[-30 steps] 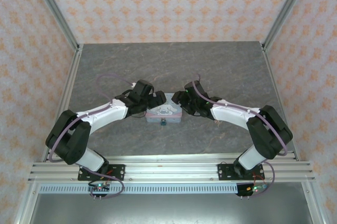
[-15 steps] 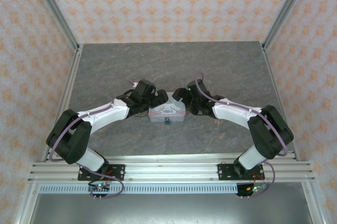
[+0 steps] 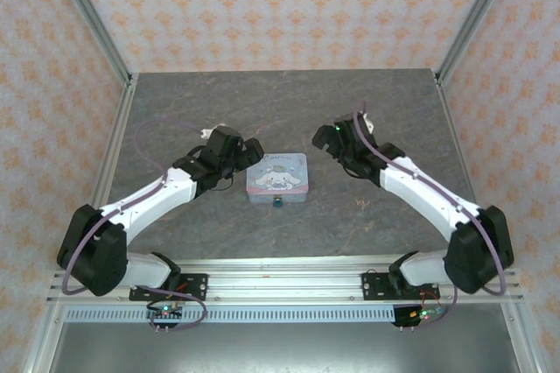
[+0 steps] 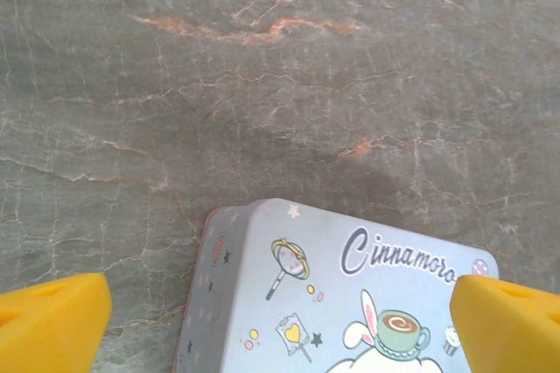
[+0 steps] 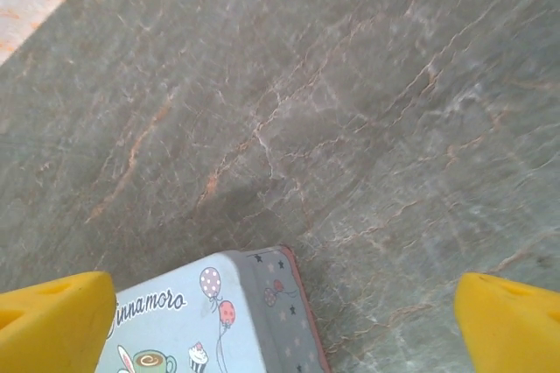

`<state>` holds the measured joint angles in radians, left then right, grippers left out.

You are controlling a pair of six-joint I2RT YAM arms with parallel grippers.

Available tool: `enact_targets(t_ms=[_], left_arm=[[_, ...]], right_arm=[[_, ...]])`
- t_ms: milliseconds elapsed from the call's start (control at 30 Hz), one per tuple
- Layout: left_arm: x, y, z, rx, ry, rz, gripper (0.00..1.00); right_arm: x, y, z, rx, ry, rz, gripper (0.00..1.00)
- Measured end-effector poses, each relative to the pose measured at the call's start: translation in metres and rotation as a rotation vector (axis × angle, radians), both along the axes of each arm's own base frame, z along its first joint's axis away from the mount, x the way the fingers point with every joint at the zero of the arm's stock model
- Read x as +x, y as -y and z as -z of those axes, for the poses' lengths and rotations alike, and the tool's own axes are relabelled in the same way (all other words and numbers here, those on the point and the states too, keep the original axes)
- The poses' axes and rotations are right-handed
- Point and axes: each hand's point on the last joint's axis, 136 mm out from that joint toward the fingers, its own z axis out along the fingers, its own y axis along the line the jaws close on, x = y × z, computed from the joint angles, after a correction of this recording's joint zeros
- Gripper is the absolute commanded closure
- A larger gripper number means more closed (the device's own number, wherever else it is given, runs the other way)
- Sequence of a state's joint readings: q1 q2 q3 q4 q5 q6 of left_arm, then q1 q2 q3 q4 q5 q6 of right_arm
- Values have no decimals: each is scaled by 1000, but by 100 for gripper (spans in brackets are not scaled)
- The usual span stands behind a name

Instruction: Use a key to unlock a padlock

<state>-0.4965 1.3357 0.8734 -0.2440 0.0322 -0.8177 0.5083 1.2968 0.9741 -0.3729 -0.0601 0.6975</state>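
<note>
Though apart from the tin (image 3: 276,175), left fingers (image 4: 52,325) and right fingers (image 5: 512,320) released, empty; padlock (image 3: 276,203) at tin's near edge.

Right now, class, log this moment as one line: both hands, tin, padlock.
Cinnamoroll tin closed | padlock at its near edge | left hand open, by its far-left corner | right hand open, off its far-right corner
</note>
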Motion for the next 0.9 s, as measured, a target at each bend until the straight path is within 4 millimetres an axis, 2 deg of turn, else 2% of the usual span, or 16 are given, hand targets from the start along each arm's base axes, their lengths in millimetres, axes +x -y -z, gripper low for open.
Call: enact_targets(t_ms=[67,200,300,367,500,600,800,900], left_arm=[[-1,0,-5,4,13,14,0],[-6,-2,-15,23,37,48,0],[-10,-4,-21,36,51,65,0],[-11,-5,-22,43,51,71,0],[-15,-2,-17,54,26,99,0],[-15,4,-10,41,-5,124,0],[-18,13,4,21,-58,162,0],[-19,15,5,13,-61,169,0]], right_arm=[[-7,7,-3,38,34,-15,11],[-17,12,10,53,4,-38,16],[-22,13,25,19,-54,-50,18],[-28,16,39,-21,-113,-57,25],[-43,30,67,-137,-227,-80,33],[-53,40,81,-205,-292,-81,33],[-65,58,107,-245,-363,-47,38],[-71,57,118,-213,-389,-48,42]])
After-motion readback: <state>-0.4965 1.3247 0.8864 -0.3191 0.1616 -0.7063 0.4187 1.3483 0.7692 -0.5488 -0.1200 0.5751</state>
